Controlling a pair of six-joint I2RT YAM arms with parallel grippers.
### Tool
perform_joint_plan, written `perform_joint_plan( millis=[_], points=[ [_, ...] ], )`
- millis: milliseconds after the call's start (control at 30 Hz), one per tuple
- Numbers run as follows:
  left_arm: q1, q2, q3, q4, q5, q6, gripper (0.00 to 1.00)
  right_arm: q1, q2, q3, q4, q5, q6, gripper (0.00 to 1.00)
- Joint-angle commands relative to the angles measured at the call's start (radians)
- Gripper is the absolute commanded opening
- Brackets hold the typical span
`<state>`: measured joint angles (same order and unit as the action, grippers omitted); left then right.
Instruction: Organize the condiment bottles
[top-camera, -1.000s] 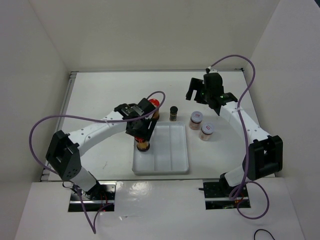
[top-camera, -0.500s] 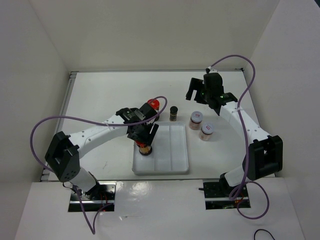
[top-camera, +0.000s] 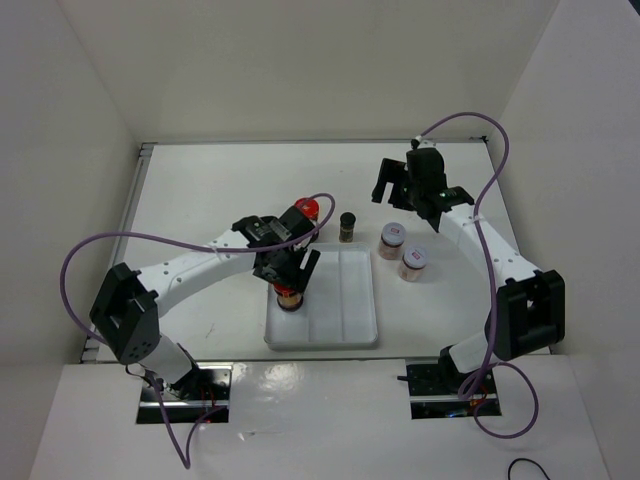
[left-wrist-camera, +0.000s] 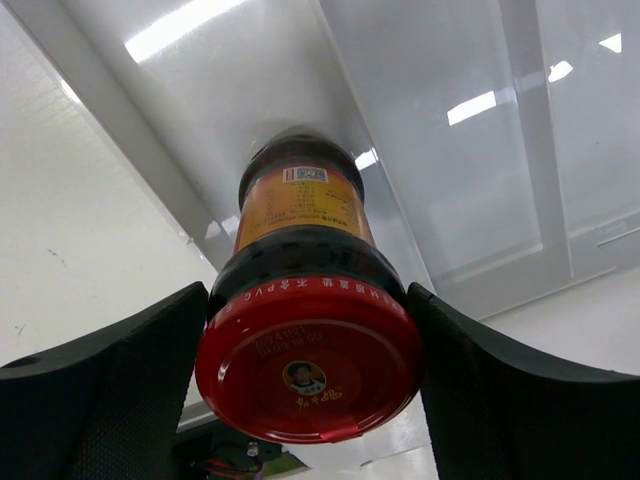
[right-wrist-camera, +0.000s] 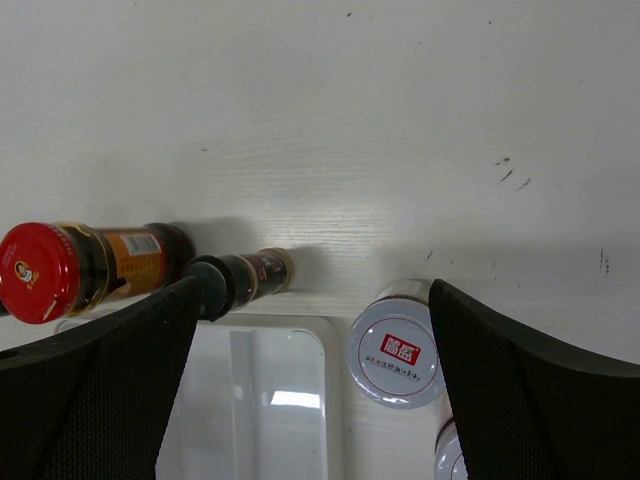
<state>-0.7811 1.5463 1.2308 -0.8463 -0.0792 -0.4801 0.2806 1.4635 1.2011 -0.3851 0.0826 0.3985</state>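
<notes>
My left gripper (top-camera: 290, 268) is opening around the red cap of an orange-brown jar (top-camera: 288, 298), which stands in the left section of the white tray (top-camera: 345, 305). In the left wrist view both fingers are beside the cap. A second red-capped jar (top-camera: 309, 209) stands just behind the tray. One slim dark jar with a black cap (top-camera: 347, 226) stands beside it. Two squat pinkish jars (top-camera: 392, 237) (top-camera: 413, 262) stand right of the tray. My right gripper (top-camera: 396, 186) is open and empty, above the table behind them. The other dark jar is hidden.
The tray's middle and right sections (left-wrist-camera: 480, 150) hold nothing. White walls close in the table on the left, back and right. In the right wrist view the red-capped jar (right-wrist-camera: 40, 270) and dark jar (right-wrist-camera: 235, 278) line the tray's far edge, and a pale lid is right of the tray.
My left gripper has carried the red-capped jar a little nearer and is letting go of it in the tray's left section. The right arm has not moved.
</notes>
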Motion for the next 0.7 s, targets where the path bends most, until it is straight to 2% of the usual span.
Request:
perform_joint_plan(
  millis=[0, 133, 267, 467, 667],
  points=[
    [-0.004, -0.035, 0.061, -0.034, -0.017, -0.017, 0.87, -0.008, 0.008, 0.003, 0.003, 0.003, -0.013, 0.99],
    [-0.004, -0.035, 0.122, -0.056, -0.027, 0.001, 0.9, -0.008, 0.008, 0.003, 0.003, 0.003, -0.013, 0.99],
    [-0.004, -0.035, 0.249, -0.056, -0.071, 0.021, 1.0, -0.017, 0.008, 0.012, -0.006, 0.003, -0.013, 0.99],
    [0.075, 0.075, 0.43, -0.034, -0.211, 0.072, 1.0, -0.049, -0.023, 0.023, -0.006, -0.009, -0.013, 0.99],
    [0.151, 0.202, 0.528, 0.067, -0.234, 0.104, 1.0, -0.078, -0.071, 0.023, -0.015, -0.029, -0.032, 0.99]
  ],
)
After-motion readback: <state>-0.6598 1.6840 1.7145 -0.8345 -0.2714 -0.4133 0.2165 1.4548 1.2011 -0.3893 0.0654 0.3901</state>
